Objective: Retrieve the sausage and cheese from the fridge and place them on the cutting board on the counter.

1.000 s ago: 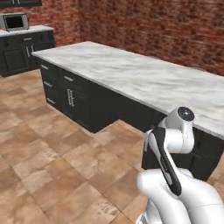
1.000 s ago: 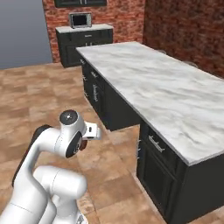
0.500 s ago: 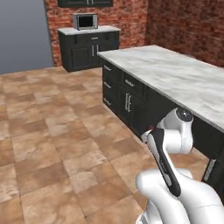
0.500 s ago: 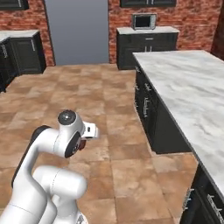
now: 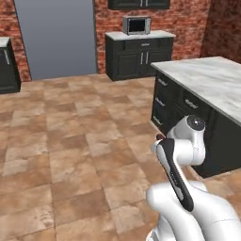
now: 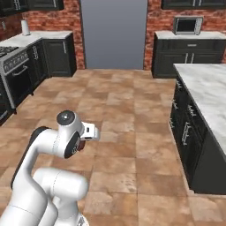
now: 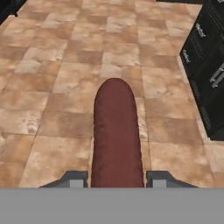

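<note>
My arm point(image 5: 188, 188) glossy white, rounded bulky segments, dark grey joint bands, long black stripe down one link, round black cap on the wrist joint, small white boxy block at my wrist point(image 6: 90, 131), hand point(image 7: 117, 178) with grey finger tips.

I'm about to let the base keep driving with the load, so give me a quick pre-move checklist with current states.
1. Sausage between the gripper fingers: ok, held.
2. Sausage sticks straight out, not skewed: ok.
3. Tiled floor ahead free of obstacles: ok.
4. Arm tucked clear of the marble counter: ok.
5. Cutting board located: cannot tell.
6. Cheese located: cannot tell.
</note>
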Controlling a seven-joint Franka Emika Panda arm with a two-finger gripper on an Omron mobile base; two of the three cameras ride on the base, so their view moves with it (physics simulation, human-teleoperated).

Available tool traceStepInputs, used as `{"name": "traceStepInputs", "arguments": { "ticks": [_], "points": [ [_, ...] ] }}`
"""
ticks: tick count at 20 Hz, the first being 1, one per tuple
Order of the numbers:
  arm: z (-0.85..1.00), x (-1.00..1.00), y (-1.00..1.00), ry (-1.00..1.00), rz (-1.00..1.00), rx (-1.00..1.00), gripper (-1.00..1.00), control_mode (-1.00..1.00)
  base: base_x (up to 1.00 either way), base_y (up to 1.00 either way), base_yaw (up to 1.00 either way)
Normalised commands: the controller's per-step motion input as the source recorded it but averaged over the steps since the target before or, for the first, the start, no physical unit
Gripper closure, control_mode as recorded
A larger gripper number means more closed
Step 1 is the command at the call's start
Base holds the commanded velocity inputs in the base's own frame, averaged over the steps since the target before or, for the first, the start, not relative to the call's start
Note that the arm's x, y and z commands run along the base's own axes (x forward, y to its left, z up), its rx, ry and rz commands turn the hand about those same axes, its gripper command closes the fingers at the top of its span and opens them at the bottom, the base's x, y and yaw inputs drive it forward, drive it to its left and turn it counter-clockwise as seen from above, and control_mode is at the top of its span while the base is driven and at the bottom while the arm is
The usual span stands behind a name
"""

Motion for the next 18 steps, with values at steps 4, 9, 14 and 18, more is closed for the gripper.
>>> {"name": "traceStepInputs", "arguments": {
  "ticks": [4,9,14,18],
  "points": [
    [0.00,0.00,0.00,0.00,0.00,0.00,1.00,1.00,1.00,0.71,0.29],
    [0.00,0.00,0.00,0.00,0.00,0.00,1.00,1.00,1.00,0.61,0.35],
    [0.00,0.00,0.00,0.00,0.00,0.00,1.00,1.00,1.00,0.43,0.47],
    [0.00,0.00,0.00,0.00,0.00,0.00,1.00,1.00,1.00,0.47,0.41]
  ]
}}
